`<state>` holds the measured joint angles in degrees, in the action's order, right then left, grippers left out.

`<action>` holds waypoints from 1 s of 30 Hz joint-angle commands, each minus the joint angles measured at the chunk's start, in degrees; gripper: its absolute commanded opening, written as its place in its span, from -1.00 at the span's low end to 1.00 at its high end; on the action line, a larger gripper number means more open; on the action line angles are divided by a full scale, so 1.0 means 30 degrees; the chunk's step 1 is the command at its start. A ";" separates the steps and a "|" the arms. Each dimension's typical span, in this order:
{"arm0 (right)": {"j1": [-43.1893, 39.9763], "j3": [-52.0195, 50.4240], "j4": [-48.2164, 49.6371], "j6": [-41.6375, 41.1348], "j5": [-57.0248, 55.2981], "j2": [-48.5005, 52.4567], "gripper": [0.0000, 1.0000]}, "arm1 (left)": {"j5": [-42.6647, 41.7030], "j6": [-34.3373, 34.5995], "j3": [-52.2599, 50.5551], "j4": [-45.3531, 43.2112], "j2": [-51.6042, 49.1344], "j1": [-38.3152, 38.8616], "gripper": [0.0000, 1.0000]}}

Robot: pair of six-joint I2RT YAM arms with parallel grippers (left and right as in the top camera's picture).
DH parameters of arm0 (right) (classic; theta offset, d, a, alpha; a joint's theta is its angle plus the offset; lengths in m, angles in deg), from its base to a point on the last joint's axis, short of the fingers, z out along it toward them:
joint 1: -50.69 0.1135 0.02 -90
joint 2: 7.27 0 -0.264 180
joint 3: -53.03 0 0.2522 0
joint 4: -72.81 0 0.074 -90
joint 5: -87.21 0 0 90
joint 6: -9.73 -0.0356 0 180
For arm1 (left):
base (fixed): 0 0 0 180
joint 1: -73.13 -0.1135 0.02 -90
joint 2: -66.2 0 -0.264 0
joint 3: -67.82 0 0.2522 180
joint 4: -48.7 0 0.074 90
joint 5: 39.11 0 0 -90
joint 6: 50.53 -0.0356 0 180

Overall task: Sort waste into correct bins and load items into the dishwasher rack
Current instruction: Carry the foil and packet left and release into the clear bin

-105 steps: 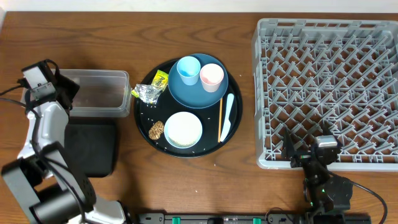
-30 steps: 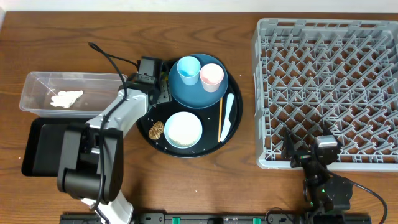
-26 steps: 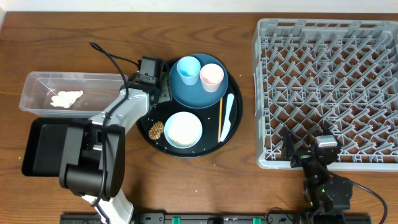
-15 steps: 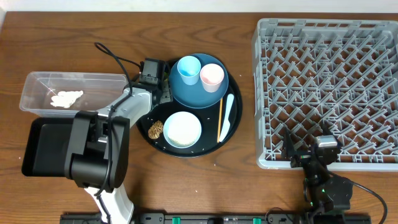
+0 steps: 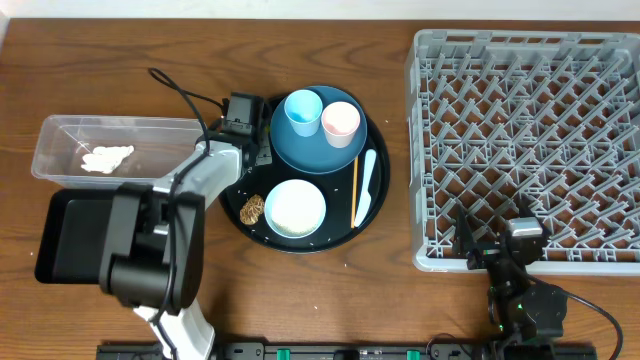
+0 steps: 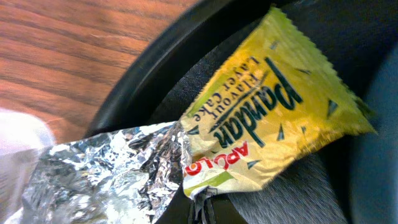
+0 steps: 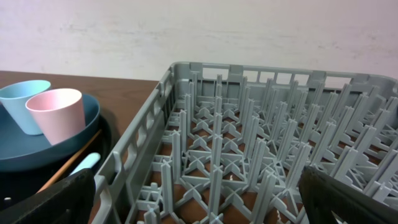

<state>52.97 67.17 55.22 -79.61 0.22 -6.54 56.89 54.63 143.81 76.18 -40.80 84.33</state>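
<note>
Black right claw sits at the near edge of the brown wooden surface, fingers wide apart, just before the large square grey pegged plastic rack. A shallow black rectangular tray lies at the near left. On the large round black tray, a pale-blue bowl and a brown lumpy food piece are nearest, with a white spoon and a thin wooden chopstick to their right. Beyond them a large dark-blue plate carries a light-blue cup and a pink cup. The left claw is closed together at that tray's left rim, by the touching small yellow wrapper and crumpled silver foil; it pinches the wrapper. Farther left, a clear plastic rectangular tub holds a crumpled white tissue.
</note>
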 commanded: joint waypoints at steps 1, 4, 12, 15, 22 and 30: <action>0.0095 -0.0022 -0.0080 0.0160 -0.0058 -0.0029 0.99 | -0.0131 0.0036 -0.0036 0.0284 0.2310 0.0029 -0.88; 0.0095 -0.0022 -0.0080 0.0160 -0.0058 -0.0029 0.98 | -0.0131 0.0036 -0.0036 0.0648 0.4197 0.0029 -0.88; 0.0095 -0.0022 -0.0080 0.0153 -0.0058 -0.0029 0.99 | 0.2157 0.2980 -0.0036 0.1574 0.9296 -0.0015 -0.88; 0.0095 -0.0022 -0.0080 0.0153 -0.0058 -0.0029 0.98 | 0.4269 0.6222 -0.0044 0.2390 1.0418 -0.0452 -0.87; 0.0095 -0.0022 -0.0080 0.0160 -0.0058 -0.0029 0.99 | 0.4342 1.1307 -0.0044 0.4320 1.0892 -0.3395 -0.88; 0.0095 -0.0022 -0.0080 0.0160 -0.0058 -0.0029 0.98 | 0.2514 1.7908 -0.0051 0.6404 1.0214 -0.7606 -0.88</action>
<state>52.97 67.17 55.22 -79.61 0.22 -6.54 67.29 98.83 143.71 95.11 -9.24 64.29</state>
